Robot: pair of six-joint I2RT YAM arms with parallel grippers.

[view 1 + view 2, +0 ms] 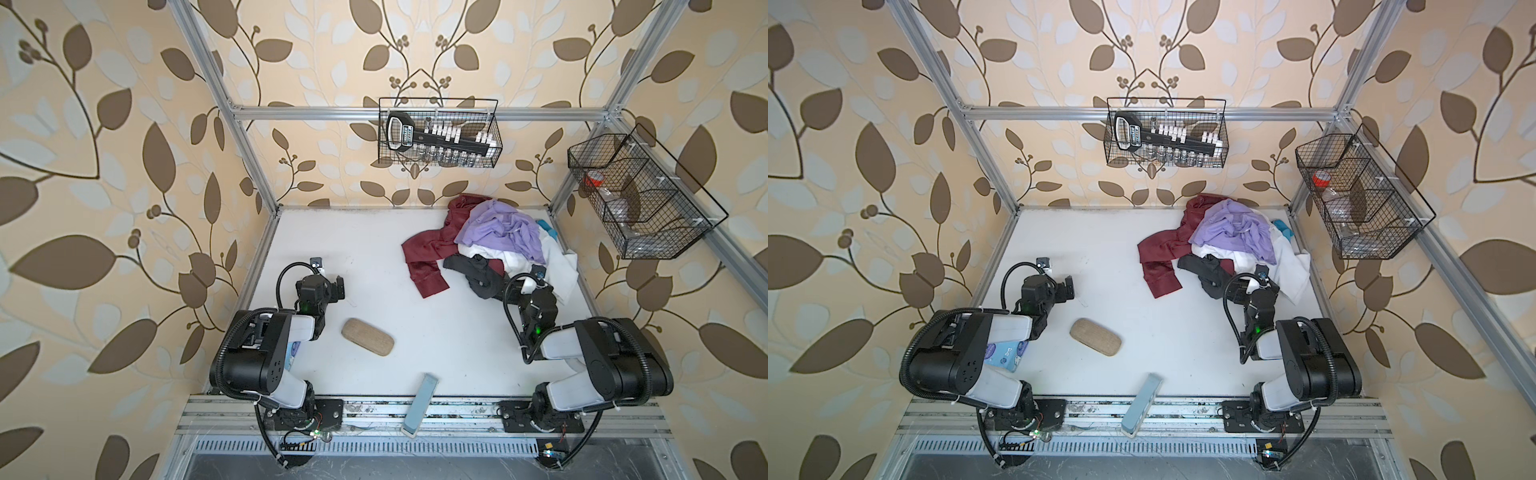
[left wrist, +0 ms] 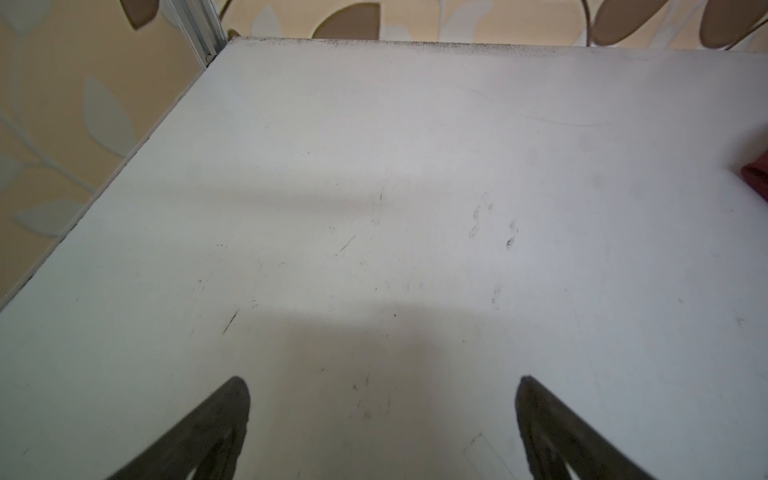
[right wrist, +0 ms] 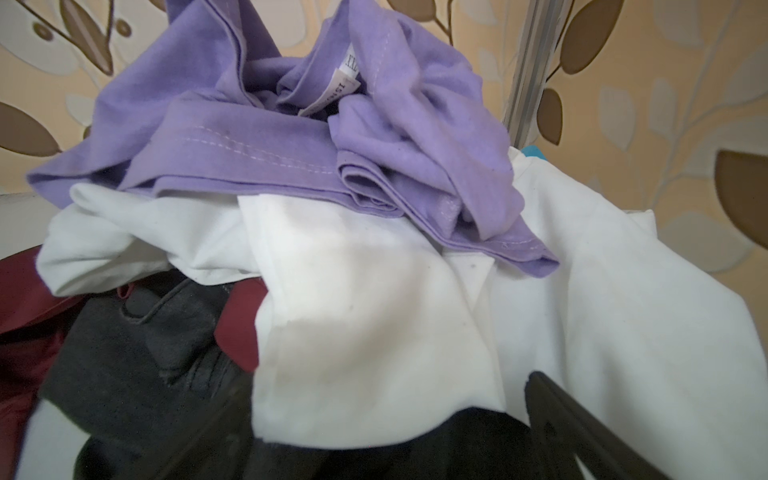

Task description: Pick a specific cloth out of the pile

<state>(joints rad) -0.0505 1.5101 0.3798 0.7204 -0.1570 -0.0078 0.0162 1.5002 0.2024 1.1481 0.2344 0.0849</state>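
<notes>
The cloth (image 1: 428, 249) (image 1: 1163, 249), dark red, lies spread at the left side of the pile (image 1: 498, 232) (image 1: 1233, 232), partly under lavender, white and black garments. In the right wrist view dark red patches of the cloth (image 3: 241, 328) peek out between a black garment (image 3: 137, 353) and a white one (image 3: 365, 291). My right gripper (image 1: 505, 286) (image 1: 1237, 286) (image 3: 386, 419) is open at the pile's near edge, with a white flap and black fabric between its fingers. My left gripper (image 1: 338, 286) (image 1: 1069, 286) (image 2: 384, 399) is open over bare table, far left of the cloth (image 2: 758, 176).
A tan oval case (image 1: 368, 336) lies near the left arm. A long blue-grey box (image 1: 419, 403) overhangs the front edge. Wire baskets hang on the back rail (image 1: 438, 133) and the right rail (image 1: 640, 195). A frame post (image 3: 528, 83) stands just behind the pile.
</notes>
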